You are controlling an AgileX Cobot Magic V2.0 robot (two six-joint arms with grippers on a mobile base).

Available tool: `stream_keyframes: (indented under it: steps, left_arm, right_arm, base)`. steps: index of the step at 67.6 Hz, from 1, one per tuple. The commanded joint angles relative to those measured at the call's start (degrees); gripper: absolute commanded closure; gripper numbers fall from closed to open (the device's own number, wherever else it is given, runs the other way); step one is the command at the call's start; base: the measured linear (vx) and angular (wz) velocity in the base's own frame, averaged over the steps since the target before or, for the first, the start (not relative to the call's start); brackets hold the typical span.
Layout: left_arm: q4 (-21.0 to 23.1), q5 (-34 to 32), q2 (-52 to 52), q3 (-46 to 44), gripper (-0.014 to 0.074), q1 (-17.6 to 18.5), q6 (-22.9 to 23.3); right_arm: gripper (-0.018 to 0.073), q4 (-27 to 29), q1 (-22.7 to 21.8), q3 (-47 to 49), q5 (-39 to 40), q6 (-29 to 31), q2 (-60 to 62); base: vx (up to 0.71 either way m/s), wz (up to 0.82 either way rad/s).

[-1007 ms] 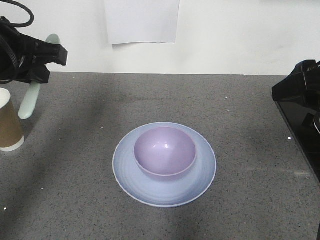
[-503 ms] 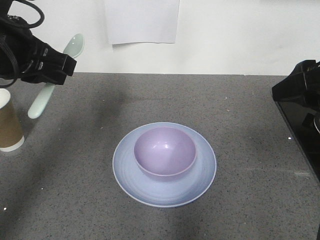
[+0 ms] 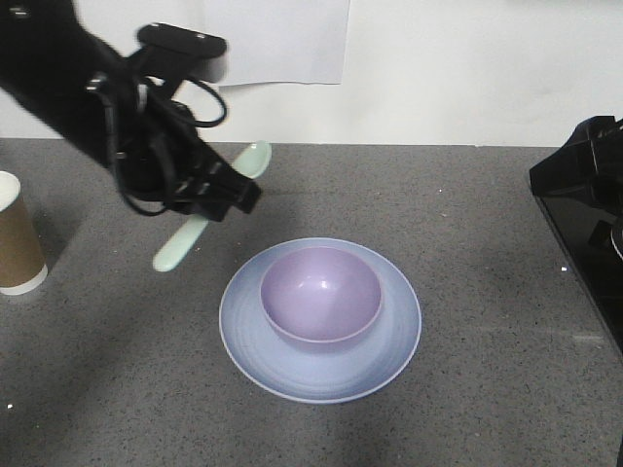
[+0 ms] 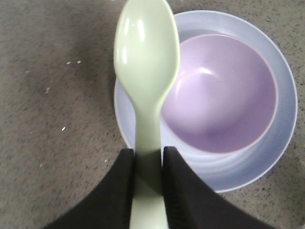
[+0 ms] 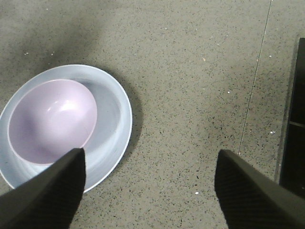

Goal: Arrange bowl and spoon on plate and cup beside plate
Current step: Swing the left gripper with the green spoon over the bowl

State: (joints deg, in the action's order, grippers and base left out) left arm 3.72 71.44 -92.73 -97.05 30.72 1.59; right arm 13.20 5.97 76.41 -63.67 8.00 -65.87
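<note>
The lavender bowl [image 3: 321, 294] sits in the pale blue plate [image 3: 255, 341] at the middle of the grey table. My left gripper [image 3: 222, 194] is shut on the handle of the mint-green spoon [image 3: 183, 243], held in the air just left of and behind the plate. In the left wrist view the spoon [image 4: 147, 62] juts out from the left gripper [image 4: 147, 160] with its head over the plate's left rim [image 4: 281, 143], beside the bowl [image 4: 224, 95]. The brown paper cup [image 3: 17, 238] stands at the far left. My right gripper [image 5: 150, 167] is open over bare table, right of the plate [image 5: 119, 114].
A white sheet [image 3: 277, 39] hangs on the back wall. The right arm's black body [image 3: 584, 185] sits over the table's right edge. A dark strip [image 5: 293, 119] runs along the right side in the right wrist view.
My left arm has carried the spoon rightwards and towards the plate, from above the cup at the far left to just beside the plate. The right arm has stayed still.
</note>
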Motion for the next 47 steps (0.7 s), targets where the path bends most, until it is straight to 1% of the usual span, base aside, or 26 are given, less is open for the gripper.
stream_keyframes:
  steps: [1, 11, 21, 29, 47]
  left_arm:
    - [0.6, 0.3, -1.2, -6.1, 0.0605, 2.1, -1.6]
    - [0.8, 0.3, -5.4, -10.3, 0.0605, 4.8, -2.4]
    - [0.8, 0.3, -8.6, -10.5, 0.0605, 7.1, -3.3]
    - [1.9, 0.3, -10.0, -10.5, 0.0605, 7.3, -3.7]
    - [1.7, 0.3, -11.1, -10.3, 0.0605, 7.3, -4.3]
  right_arm:
    - [0.0010, 0.4, -0.4, 1.3, 3.4, 0.3, 0.9]
    - [0.0010, 0.4, -0.4, 1.3, 3.5, 0.3, 0.9]
    - [0.0010, 0.4, -0.4, 1.3, 3.4, 0.3, 0.9]
    - [0.0010, 0.4, -0.4, 1.3, 3.4, 0.3, 0.9]
    - [0.0010, 0.4, -0.4, 1.3, 3.5, 0.3, 0.9]
  base:
    - [0.00, 0.00]
    - [0.00, 0.00]
    - [0.00, 0.00]
    - [0.00, 0.00]
    - [0.00, 0.00]
